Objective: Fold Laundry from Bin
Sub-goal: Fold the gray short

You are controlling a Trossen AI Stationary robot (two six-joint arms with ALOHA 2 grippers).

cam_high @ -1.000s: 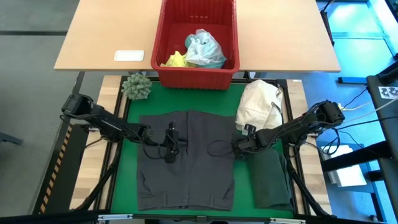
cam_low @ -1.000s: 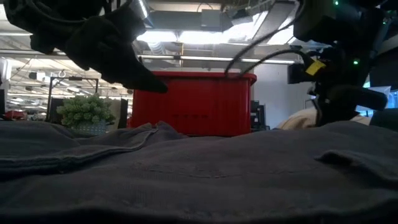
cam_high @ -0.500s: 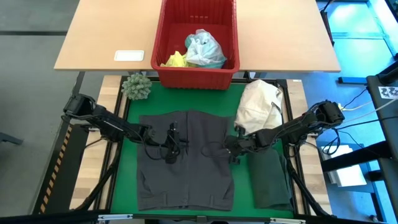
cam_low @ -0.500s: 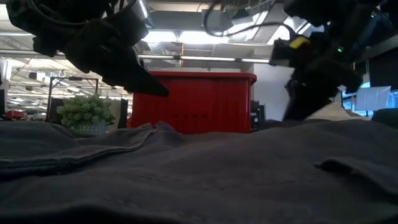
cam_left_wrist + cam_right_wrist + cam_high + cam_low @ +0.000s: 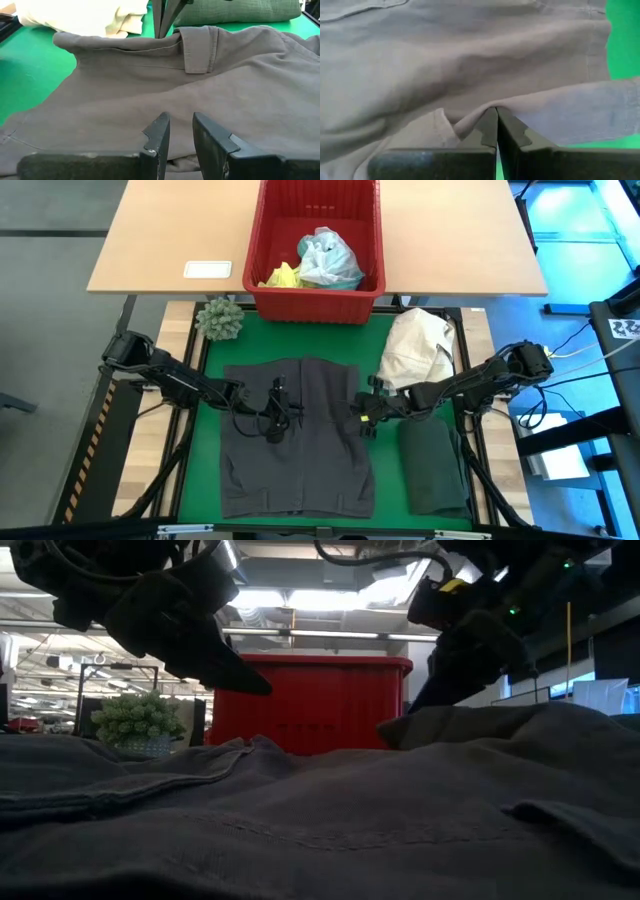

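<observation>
Grey garment was spread on the green mat. Right gripper pinched its right edge tight, lifting it; left gripper hovered over it, slightly parted, holding nothing. Red bin sat behind with more laundry.

A grey garment is lying on the mat, with the bin behind it and a folded garment lying to its right.

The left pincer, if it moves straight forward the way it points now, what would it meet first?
Probably the grey garment: the left pincer sits low over it, fingers slightly apart. Farther along that line stands the right pincer, shut on the garment's lifted edge. Depth is unclear.
</observation>
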